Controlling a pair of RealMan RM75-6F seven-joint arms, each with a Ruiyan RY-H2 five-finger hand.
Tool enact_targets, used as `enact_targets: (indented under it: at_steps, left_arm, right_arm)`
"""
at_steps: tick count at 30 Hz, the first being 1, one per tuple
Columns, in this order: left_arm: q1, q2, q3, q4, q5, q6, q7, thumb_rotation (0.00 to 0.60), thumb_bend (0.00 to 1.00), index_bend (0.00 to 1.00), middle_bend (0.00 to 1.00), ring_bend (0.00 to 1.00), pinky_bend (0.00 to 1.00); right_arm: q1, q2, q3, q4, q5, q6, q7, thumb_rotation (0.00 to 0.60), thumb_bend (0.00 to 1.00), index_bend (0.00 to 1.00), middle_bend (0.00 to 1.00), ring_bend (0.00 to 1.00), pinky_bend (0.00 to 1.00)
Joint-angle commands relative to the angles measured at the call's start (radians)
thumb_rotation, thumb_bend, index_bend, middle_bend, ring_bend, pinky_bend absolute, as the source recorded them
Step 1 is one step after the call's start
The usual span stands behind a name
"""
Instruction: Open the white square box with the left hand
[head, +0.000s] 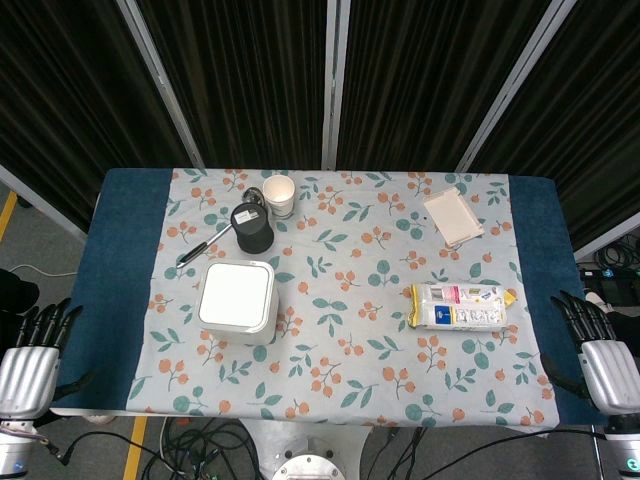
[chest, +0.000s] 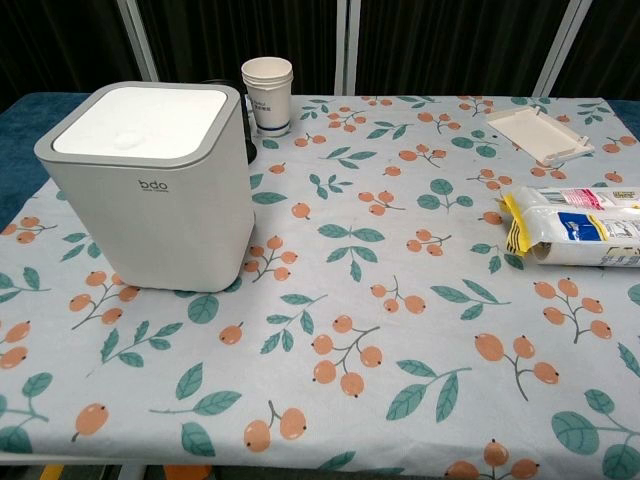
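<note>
The white square box (head: 236, 300) (chest: 152, 180) stands on the left half of the floral tablecloth with its flat lid down; "bdo" is printed on its front. My left hand (head: 32, 355) hangs beyond the table's left front corner, fingers spread, holding nothing, well clear of the box. My right hand (head: 600, 355) hangs off the right front corner, fingers also apart and empty. Neither hand shows in the chest view.
Behind the box stand a black cylinder (head: 251, 228) with a pen-like stick (head: 203, 244) beside it and a paper cup (head: 279, 194) (chest: 268, 92). A snack packet (head: 460, 306) (chest: 575, 225) lies at the right; a white tray (head: 453, 216) (chest: 539, 134) sits at the far right.
</note>
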Motion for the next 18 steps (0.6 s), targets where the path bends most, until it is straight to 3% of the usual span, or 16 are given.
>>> enact_targets:
  at_steps: [1,13,18]
  left_arm:
    - [-0.001,-0.001,-0.001,0.000,-0.001,-0.001,0.002,0.600,0.00,0.10,0.02,0.05,0.00]
    - [-0.039,0.014,-0.009,-0.003,0.061,-0.007,-0.022,0.600,0.00,0.11,0.03,0.05,0.00]
    - [-0.144,0.066,-0.022,-0.021,0.176,-0.071,-0.068,0.600,0.00,0.22,0.13,0.10,0.04]
  right_arm:
    - [0.001,0.000,-0.001,0.000,0.001,-0.003,-0.001,0.600,0.29,0.00,0.00,0.00,0.00]
    - [0.007,-0.004,-0.002,0.012,0.006,-0.017,0.015,0.600,0.29,0.00,0.00,0.00,0.00]
    - [0.018,-0.018,-0.006,0.022,0.013,-0.047,0.025,0.600,0.29,0.00,0.00,0.00,0.00]
